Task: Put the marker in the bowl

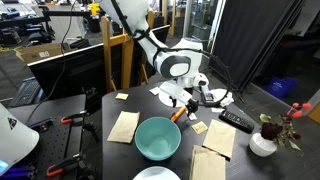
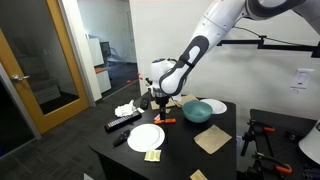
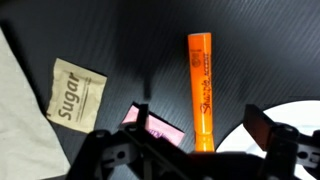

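Note:
The orange marker (image 3: 201, 85) lies flat on the black table, and in the wrist view it runs lengthwise between my two fingers. My gripper (image 3: 201, 122) is open and straddles the marker's lower end, starting to close on it. In both exterior views the gripper (image 1: 181, 101) (image 2: 160, 104) hangs low over the marker (image 1: 178, 114) (image 2: 166, 120). The teal bowl (image 1: 158, 140) (image 2: 197, 111) stands upright and empty on the table beside the marker.
A Sugar packet (image 3: 78, 97) and a pink packet (image 3: 160, 128) lie left of the marker, and a white disc (image 3: 285, 125) lies to its right. Brown napkins (image 1: 123, 126) (image 1: 219, 138), black remotes (image 1: 236, 121) (image 2: 122, 123), a white plate (image 2: 146, 137) and a flower vase (image 1: 264, 142) surround the bowl.

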Controlling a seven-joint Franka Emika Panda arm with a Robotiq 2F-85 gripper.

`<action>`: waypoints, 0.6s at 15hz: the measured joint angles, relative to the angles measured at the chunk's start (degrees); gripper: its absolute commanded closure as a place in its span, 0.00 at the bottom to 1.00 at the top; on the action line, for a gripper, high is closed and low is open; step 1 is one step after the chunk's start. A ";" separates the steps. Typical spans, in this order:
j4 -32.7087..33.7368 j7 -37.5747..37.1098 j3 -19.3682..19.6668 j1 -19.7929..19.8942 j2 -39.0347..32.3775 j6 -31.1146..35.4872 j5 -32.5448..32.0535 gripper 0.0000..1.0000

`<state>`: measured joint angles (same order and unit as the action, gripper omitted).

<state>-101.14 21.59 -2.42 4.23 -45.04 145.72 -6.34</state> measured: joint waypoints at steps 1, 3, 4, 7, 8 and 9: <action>0.22 0.44 -0.01 0.01 -0.27 -0.04 0.00 0.44; 0.78 0.90 -0.05 0.01 -0.86 -0.21 0.00 0.58; 1.05 0.96 -0.07 0.01 -1.12 -0.31 0.00 0.66; 1.75 1.44 -0.14 0.01 -1.72 -0.64 0.00 0.88; 1.97 1.72 -0.19 0.01 -1.75 -0.78 0.00 0.95; 2.17 1.80 -0.21 0.01 -1.79 -0.91 0.00 1.00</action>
<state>-98.96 23.39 -2.63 4.24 -46.84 144.82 -6.34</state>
